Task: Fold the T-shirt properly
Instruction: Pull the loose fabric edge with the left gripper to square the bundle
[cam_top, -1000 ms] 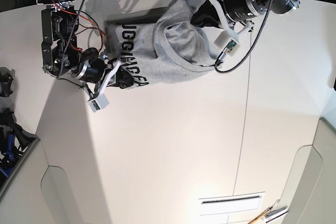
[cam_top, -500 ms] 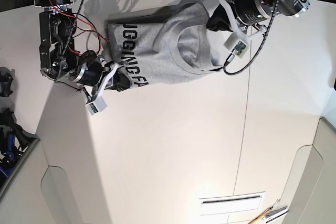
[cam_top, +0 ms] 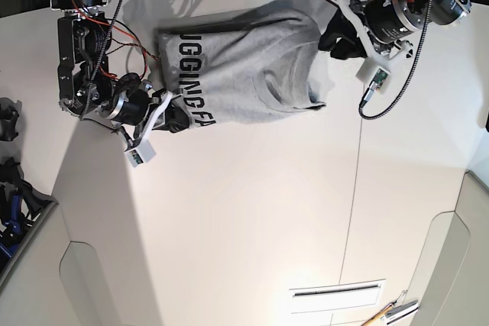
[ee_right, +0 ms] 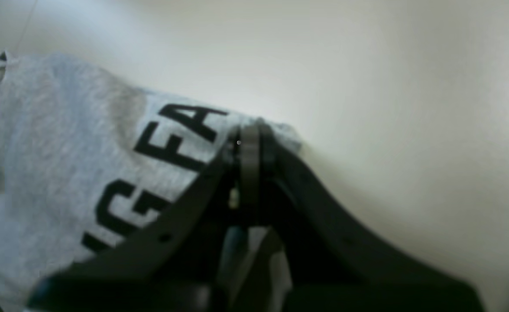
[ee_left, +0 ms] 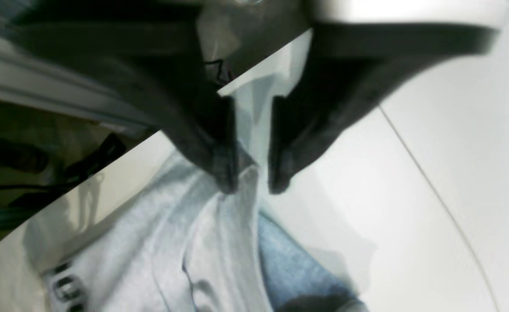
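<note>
Stretching the garment flat looks to be the step in hand: the light heather-grey short-sleeved cotton T-shirt with bold black block lettering lies at the far edge of the white table, spread out between the two arms, with its ribbed neckline showing as a curve near the middle. The right gripper is clenched on the lettered corner of the cloth, its dark jaws pressed together just past the letters "FA" (the wrist view shows a thin fold of grey fabric squeezed between them). The left gripper stands with its jaws only narrowly apart, and a ridge of grey fabric runs up between them, but a gap remains, so I judge it not to be grasping the opposite edge, though blur makes this hard to confirm. The next move likely calls for lowering the held edge onto the table, smoothing out the bunched hump near the neckline before any fold is made.
</note>
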Controlling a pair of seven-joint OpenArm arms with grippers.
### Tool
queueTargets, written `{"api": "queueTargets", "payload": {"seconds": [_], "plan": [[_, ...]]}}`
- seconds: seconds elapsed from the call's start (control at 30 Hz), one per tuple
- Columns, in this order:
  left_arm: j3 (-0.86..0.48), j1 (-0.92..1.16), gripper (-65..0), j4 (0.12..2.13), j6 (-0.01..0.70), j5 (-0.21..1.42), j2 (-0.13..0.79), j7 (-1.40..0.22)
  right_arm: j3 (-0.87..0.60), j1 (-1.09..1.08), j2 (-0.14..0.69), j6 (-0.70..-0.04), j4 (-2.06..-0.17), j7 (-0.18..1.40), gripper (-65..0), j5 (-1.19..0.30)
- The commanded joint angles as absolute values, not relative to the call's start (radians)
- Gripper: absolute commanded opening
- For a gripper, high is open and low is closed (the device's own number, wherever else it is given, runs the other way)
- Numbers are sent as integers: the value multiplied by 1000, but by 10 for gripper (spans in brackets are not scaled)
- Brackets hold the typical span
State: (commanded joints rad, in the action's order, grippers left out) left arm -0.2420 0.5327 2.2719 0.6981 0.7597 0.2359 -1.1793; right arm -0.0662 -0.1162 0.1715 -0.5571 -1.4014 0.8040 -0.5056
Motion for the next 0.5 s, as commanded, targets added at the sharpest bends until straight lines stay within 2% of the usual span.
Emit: {"api": "queueTargets", "payload": {"seconds": [0.13, 0.2, 0.23, 0.3, 0.4, 0.43, 0.5], "plan": [[-284, 533, -394, 2307, 698, 786, 236, -1179, -73, -151, 171, -557, -1406, 804, -650, -525], [-313, 548, -395, 2328, 698, 891, 236, -1189, -84, -177, 171, -557, -1407, 805, -650, -545], [-313, 563, -405, 2329, 698, 958, 236, -1204, -85, -192, 171, -557, -1407, 805, -650, -550], [-285, 601, -476, 2328, 698, 1032, 235, -1221, -85, -218, 168, -557, -1407, 804, -650, -550], [-167, 623, -603, 2320, 698, 972, 234, -1214, -84, -247, 165, -558, -1404, 787, -650, -541], [-112, 623, -627, 2310, 698, 910, 235, -1192, -83, -250, 165, -558, -1402, 772, -650, -538], [-4, 623, -635, 2266, 698, 762, 235, -1105, -75, -253, 165, -558, -1393, 759, -650, -533]]}}
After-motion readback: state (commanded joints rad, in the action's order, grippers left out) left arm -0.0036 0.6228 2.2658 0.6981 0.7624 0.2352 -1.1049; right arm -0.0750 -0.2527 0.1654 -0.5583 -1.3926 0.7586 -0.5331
